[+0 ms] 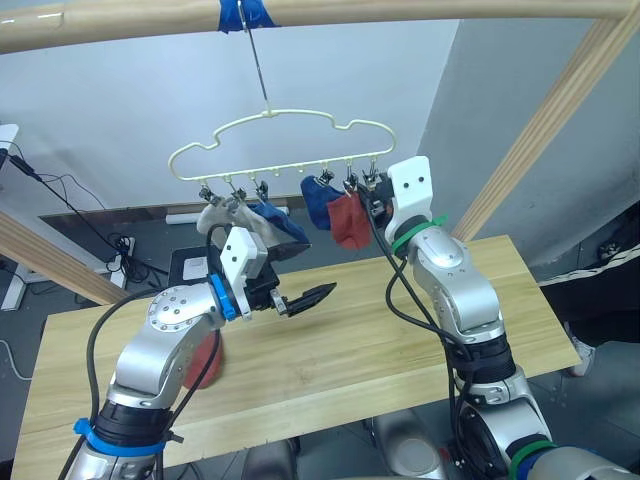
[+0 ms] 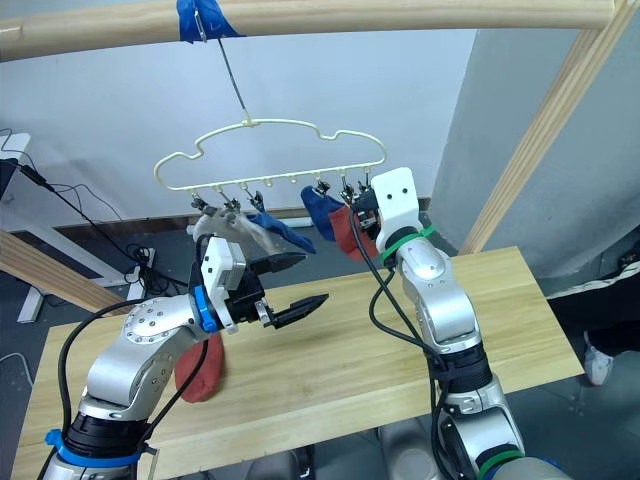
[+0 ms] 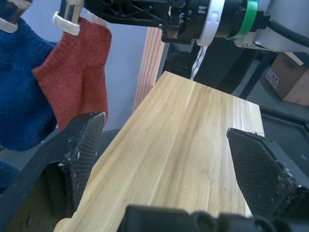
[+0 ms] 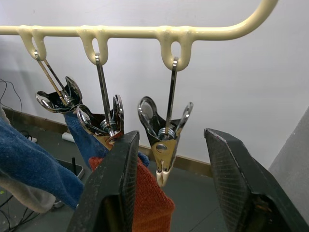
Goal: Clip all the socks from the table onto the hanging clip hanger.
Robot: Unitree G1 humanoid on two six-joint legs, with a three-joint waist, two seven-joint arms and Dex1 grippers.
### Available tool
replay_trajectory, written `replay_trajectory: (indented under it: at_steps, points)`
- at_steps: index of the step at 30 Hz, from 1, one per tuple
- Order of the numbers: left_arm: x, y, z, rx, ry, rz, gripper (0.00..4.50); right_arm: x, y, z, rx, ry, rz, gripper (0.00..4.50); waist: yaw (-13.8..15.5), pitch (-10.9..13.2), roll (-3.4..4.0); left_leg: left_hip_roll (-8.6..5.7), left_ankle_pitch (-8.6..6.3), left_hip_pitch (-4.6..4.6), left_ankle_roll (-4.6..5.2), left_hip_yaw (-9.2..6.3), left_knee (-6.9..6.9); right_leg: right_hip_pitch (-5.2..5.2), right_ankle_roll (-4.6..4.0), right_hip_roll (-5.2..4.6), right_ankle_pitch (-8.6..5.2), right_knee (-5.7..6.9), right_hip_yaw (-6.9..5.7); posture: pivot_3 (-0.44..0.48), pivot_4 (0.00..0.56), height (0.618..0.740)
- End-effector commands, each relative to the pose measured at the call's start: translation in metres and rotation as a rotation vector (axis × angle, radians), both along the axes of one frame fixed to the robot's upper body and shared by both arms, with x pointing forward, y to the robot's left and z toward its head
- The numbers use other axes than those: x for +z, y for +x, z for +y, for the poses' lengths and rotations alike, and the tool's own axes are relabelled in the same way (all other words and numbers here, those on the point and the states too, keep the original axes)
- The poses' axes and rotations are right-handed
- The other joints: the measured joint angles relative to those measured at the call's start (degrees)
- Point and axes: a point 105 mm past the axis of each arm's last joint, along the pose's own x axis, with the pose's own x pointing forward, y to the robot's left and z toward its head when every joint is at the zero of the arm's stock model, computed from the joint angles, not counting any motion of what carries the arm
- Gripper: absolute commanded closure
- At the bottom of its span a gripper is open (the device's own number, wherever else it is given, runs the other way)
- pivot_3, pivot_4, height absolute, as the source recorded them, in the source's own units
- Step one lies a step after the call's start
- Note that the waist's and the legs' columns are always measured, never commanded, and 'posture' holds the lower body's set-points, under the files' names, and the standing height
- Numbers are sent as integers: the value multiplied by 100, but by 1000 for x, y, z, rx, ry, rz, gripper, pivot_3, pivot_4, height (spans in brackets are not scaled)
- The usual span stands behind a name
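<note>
Pale grey walls and a round wooden pole frame (image 1: 130,25) are seen behind a long light wood tabletop (image 1: 400,330) in the head views. From the pole a thin cream wire clip hanger (image 1: 290,135) is hung by its hook, and along its lower bar five socks can be counted as clipped: two light grey (image 1: 215,215), two blue (image 1: 318,200) and one rust-red hanging sock (image 1: 350,220). A second rust-red sock (image 2: 203,372) is left lying on the tabletop, partly hidden by the left arm, so one sock is judged to remain. The left claw (image 1: 308,296) is held above the tabletop, and the right claw (image 1: 372,200) is raised at the hanger's right end.

From the left wrist, the left claw's fingers are shown wide apart and empty over bare wood, with the clipped rust-red sock beyond.

From the right wrist, the right claw's fingers are shown apart, with the last empty metal clip (image 4: 164,140) between them and untouched; this clip is judged free for the remaining sock
</note>
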Motion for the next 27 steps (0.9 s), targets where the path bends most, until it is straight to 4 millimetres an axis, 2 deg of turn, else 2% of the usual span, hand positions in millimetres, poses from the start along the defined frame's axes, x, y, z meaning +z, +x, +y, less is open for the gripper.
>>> replay_trajectory:
  at_steps: [1,14,27]
  points:
    - [11,-3,-5,-16,-1,-45,0,20,-2,1,-6,51,-56,2283,0,0,0,0,0,0,0,0,0,0,0,0,0,1,0,-249,190,740]
    - [11,-4,-6,-23,2,-35,0,27,-2,6,-15,153,-28,2283,-1,-3,1,-1,0,2,0,0,1,0,-1,-1,1,4,0,-249,187,740]
    - [11,-2,-8,-21,4,-32,0,28,-5,2,-45,202,-6,2283,-6,-4,3,0,0,3,0,-1,1,0,-1,-1,1,6,0,-257,187,740]
